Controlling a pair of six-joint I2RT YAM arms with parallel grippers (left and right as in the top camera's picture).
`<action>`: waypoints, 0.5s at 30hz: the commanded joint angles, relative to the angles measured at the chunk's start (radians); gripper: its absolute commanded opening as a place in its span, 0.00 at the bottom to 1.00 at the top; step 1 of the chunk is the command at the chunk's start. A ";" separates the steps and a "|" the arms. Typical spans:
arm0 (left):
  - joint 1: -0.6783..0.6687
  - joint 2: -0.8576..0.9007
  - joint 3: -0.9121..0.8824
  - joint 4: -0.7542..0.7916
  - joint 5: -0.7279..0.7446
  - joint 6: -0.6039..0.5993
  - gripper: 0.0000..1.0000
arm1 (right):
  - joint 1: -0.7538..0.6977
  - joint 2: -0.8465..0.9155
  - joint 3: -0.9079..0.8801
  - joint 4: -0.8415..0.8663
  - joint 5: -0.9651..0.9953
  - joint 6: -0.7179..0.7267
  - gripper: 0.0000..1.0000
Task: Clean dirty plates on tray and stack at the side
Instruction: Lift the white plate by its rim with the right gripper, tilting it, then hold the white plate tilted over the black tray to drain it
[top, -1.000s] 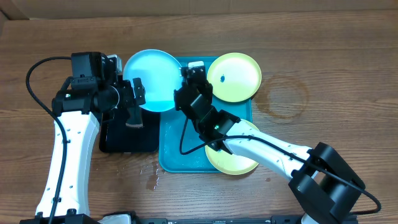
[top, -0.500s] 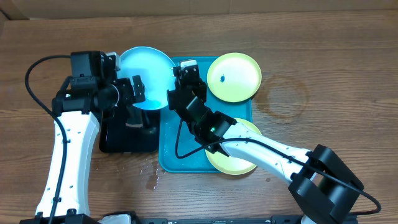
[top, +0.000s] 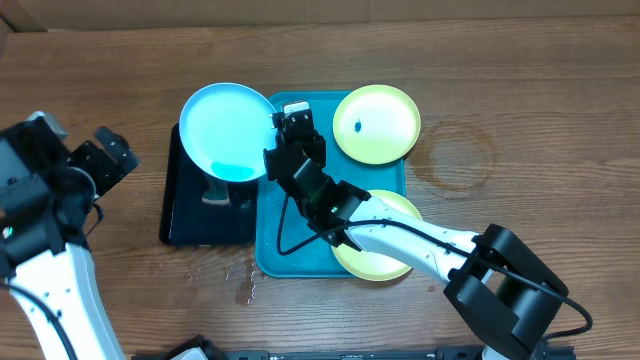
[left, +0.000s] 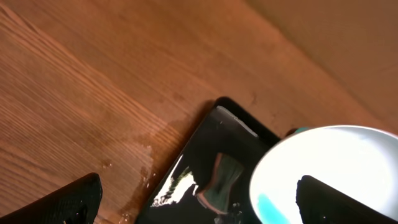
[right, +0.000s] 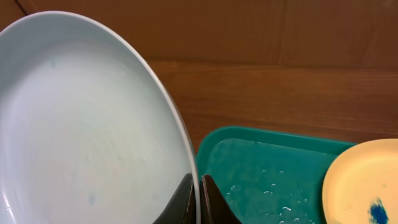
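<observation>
R gripper (right: 199, 190) pinches cyan plate (top: 225, 140) by its 3 o'clock rim, holding it over black tray (top: 190, 225) off the 10 o'clock corner of turquoise tray (top: 290, 255), prob. so drips land there. L gripper (top: 108, 158) is spread, empty, out at 9 o'clock. Not yet cleaned: speckled yellow plate (top: 376, 124) at tray's 1 o'clock, 2nd yellow plate (top: 385, 268) at 5.

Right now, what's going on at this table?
The right gripper is pinching the rim of the cyan plate and holding it above the black tray, just left of the blue tray. The left gripper is open and empty, off to the left. Two yellow plates sit at the blue tray's right side: the far one shows a blue speck, and the near one is partly hidden under the right arm.
</observation>
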 joint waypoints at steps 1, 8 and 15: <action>0.015 -0.016 0.016 -0.002 0.037 -0.022 1.00 | 0.006 0.008 0.029 0.077 0.006 -0.092 0.04; 0.014 0.008 0.016 -0.002 0.037 -0.022 1.00 | 0.043 0.008 0.040 0.322 0.127 -0.402 0.04; 0.014 0.029 0.016 -0.002 0.037 -0.022 1.00 | 0.090 0.008 0.040 0.533 0.156 -0.798 0.04</action>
